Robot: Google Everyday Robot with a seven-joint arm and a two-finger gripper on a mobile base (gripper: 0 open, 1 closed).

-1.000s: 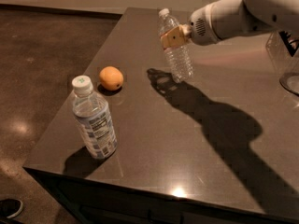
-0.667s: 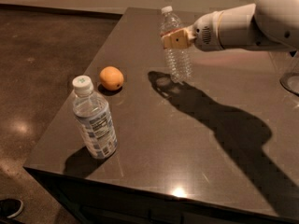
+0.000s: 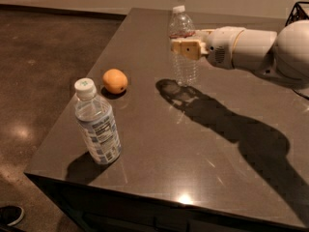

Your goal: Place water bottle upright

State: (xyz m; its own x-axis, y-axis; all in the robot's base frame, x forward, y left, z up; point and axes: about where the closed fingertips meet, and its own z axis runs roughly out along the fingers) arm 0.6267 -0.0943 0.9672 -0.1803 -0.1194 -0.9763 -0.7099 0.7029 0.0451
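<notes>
The water bottle [image 3: 184, 66] is a small clear crinkled bottle with a white cap and a thin reddish band near the neck. It stands upright at the far middle of the dark table [image 3: 203, 144], and its base looks to be at the tabletop. My gripper [image 3: 186, 48] reaches in from the right, its tan fingers [image 3: 179, 47] shut around the bottle's upper body just below the band. The white arm stretches level behind it to the right edge.
A larger bottle with a blue-and-white label [image 3: 98, 124] stands near the table's front left corner. An orange [image 3: 115, 80] lies left of the water bottle. A dark wire object [image 3: 298, 12] sits at the far right. The table's left edge drops to the floor.
The arm has swung down to a more level pose. The water bottle, slightly tilted before, now stands straight, with its base still at the tabletop.
</notes>
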